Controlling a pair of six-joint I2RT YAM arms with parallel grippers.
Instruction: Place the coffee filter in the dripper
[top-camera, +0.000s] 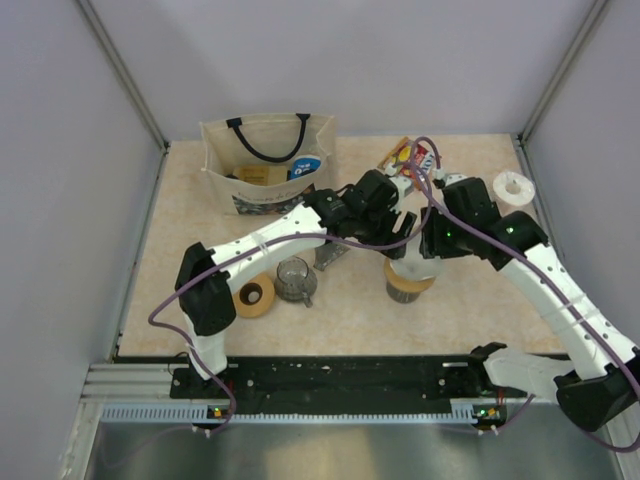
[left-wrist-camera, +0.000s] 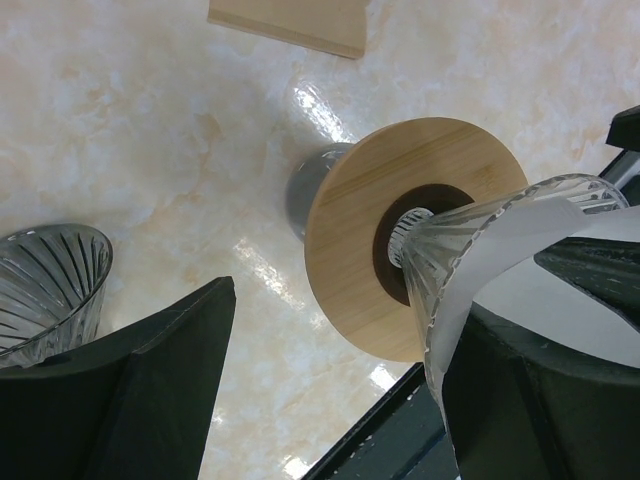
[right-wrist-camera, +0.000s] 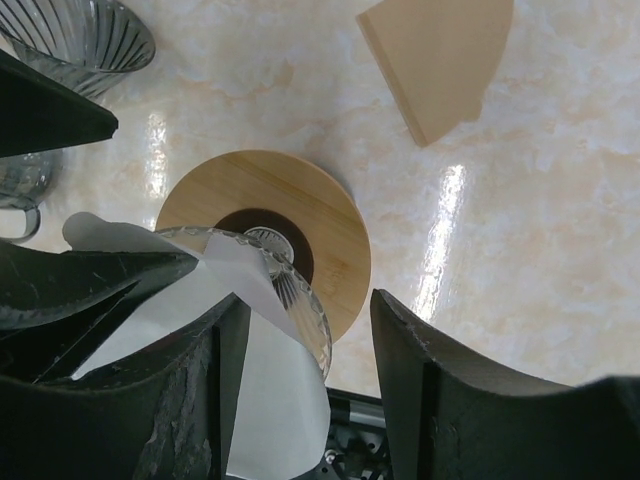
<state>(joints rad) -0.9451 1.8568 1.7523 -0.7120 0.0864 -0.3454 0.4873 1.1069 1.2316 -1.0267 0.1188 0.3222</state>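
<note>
**Top view.** I am watching both arms meet mid-frame over the dripper (top-camera: 408, 285), which is standing on a glass cup right of centre. The left gripper (top-camera: 395, 228) and right gripper (top-camera: 428, 252) are crowding its mouth and partly hiding the coffee filter from this view. A glass cup (top-camera: 295, 278) is sitting left of centre and a tote bag (top-camera: 265, 165) at upper left.

**Left wrist view.** The dripper's wooden ring (left-wrist-camera: 350, 230) is filling centre frame, with its ribbed glass cone (left-wrist-camera: 440, 250) rising toward the lens at right. The white coffee filter (left-wrist-camera: 560, 240) is lying inside the cone, one edge poking past the rim. The left jaws are standing wide with nothing clamped between them. One finger is sitting at the cone mouth; I cannot tell whether it is touching paper.

**Right wrist view.** The right jaws are standing about half open, straddling the cone rim and a loose flap of filter. The flap is lying against one finger and the other finger is apart from it, so nothing is being gripped. A tan paper fan (right-wrist-camera: 440, 60) is lying flat at upper right.

**Handling.**
- I am judging the filter to be featherlight, limp and quick to crease or tear. It is best pinched gently at the free upper edge, then nudged down the wall.
- The cone is looking brittle, slick and tippy. I would steady it by the wooden ring, not the glass.
</note>
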